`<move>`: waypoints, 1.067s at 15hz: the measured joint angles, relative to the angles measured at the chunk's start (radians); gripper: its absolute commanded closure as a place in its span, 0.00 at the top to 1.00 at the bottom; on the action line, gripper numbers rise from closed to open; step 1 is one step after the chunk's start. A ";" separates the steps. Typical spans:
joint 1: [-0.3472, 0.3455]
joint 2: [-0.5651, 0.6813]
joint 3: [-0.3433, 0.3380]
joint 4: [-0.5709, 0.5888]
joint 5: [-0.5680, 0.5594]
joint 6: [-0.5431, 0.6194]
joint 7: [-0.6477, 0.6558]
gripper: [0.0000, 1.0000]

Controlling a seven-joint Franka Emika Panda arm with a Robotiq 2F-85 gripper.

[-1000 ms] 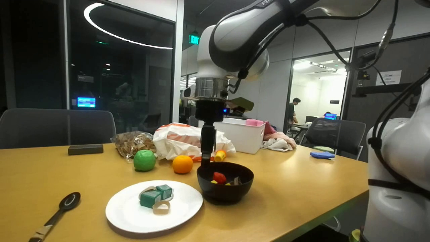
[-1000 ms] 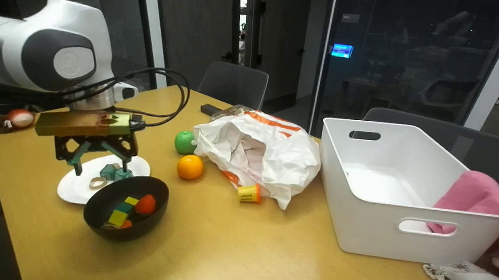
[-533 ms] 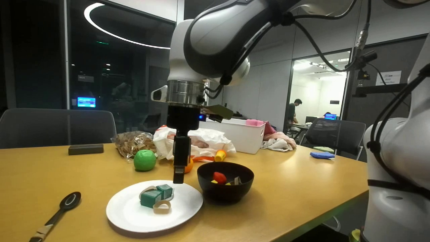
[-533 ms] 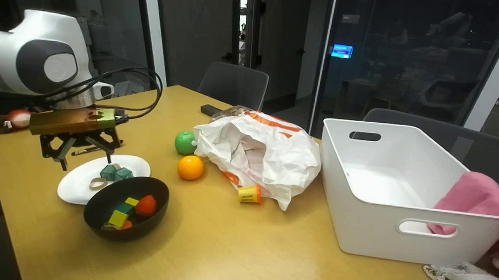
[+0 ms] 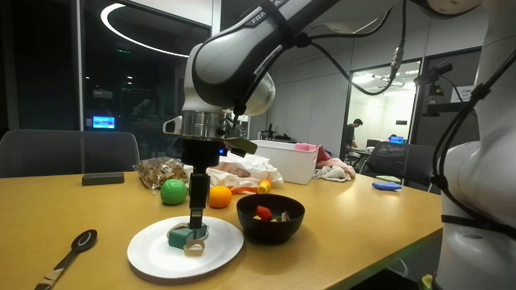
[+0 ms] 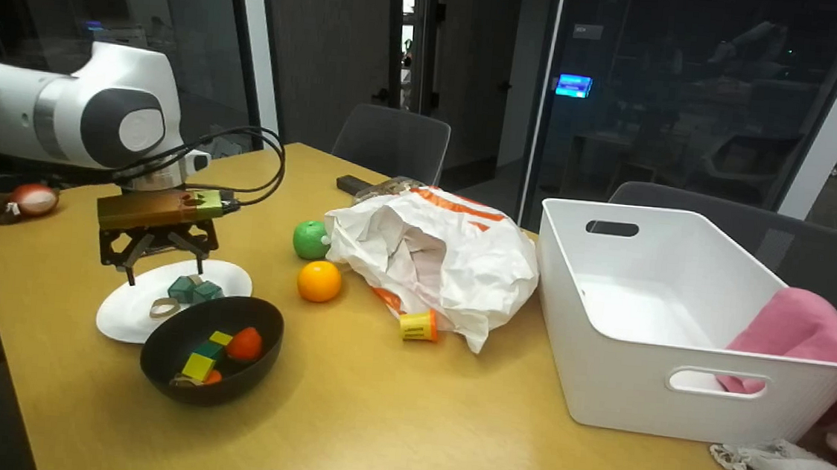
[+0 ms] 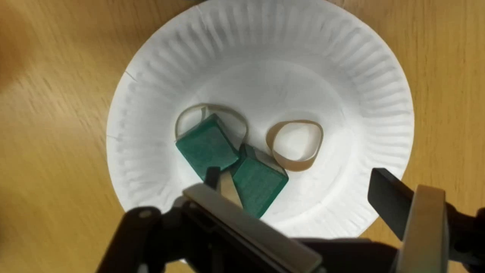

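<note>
My gripper (image 7: 295, 173) is open over the white paper plate (image 7: 360, 94), nothing held between its fingers. Two green blocks lie side by side on the plate, a left block (image 7: 206, 146) and a right block (image 7: 259, 185). In the wrist view the left fingertip overlaps the blocks' near edge; whether it touches them I cannot tell. A tan ring (image 7: 297, 164) rests beside the right block, and a thinner band (image 7: 202, 105) loops behind the left one. Next to the plate stands a black bowl (image 5: 270, 233), holding a red piece (image 6: 244, 343), yellow blocks (image 6: 197, 367) and a green block (image 6: 209, 349).
An orange (image 5: 220, 197) and a green fruit (image 5: 173, 192) sit behind the plate. Beyond them are a crumpled white bag (image 6: 477, 254), a yellow tub (image 6: 419, 326) and a white bin (image 6: 566, 351). A black spoon (image 5: 84, 241) lies on the table on the plate's far side from the bowl.
From beside the bowl, my gripper has travelled across to the plate and come down close to the green blocks. It has stayed open; the objects have not moved.
</note>
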 measured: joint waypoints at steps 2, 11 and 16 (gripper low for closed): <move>-0.012 0.035 0.001 0.007 0.002 0.005 -0.035 1.00; -0.056 0.106 0.047 0.019 0.018 0.118 -0.200 1.00; -0.061 0.104 0.073 0.031 0.051 0.137 -0.254 1.00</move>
